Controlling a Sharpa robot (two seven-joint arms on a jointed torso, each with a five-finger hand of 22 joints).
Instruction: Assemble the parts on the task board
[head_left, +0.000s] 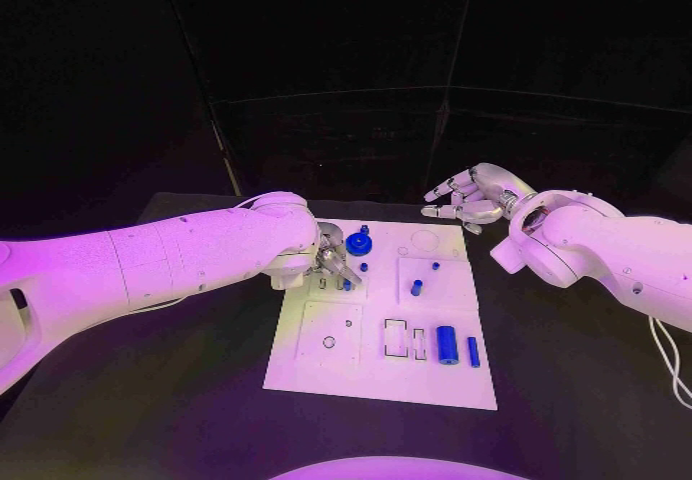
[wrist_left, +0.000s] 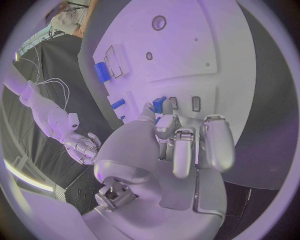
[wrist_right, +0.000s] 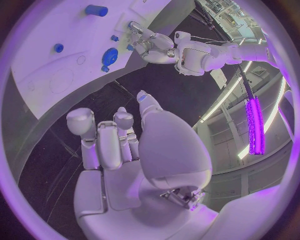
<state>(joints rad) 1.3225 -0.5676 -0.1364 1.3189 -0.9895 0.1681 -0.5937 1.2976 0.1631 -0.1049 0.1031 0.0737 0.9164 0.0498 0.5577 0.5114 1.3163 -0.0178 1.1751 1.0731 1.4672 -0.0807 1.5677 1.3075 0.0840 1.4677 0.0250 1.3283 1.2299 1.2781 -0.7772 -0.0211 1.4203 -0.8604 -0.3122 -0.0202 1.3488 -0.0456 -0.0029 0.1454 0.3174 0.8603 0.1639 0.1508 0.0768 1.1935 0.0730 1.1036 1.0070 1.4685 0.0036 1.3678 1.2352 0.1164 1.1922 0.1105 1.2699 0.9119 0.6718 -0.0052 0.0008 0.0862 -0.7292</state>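
Observation:
The white task board (head_left: 378, 375) lies in the middle of the table. My left hand (head_left: 329, 262) hovers low over its far left part, right beside a blue gear (head_left: 359, 243). In the left wrist view that hand (wrist_left: 181, 145) is closing its fingers close to a small blue part (wrist_left: 159, 105), next to two small slots in the board (wrist_left: 187, 50). My right hand (head_left: 469, 200) hangs past the board's far right corner, its fingers apart and holding nothing. The right wrist view shows the gear (wrist_right: 110, 55) and my left hand (wrist_right: 150, 46) over the board (wrist_right: 56, 25).
Small blue pegs (head_left: 417, 288) (head_left: 436, 266) stand on the board's right half. A blue cylinder (head_left: 447, 344) and a thinner blue pin (head_left: 473, 351) lie near its front right, beside rectangular recesses (head_left: 395, 337). Black table surrounds the board.

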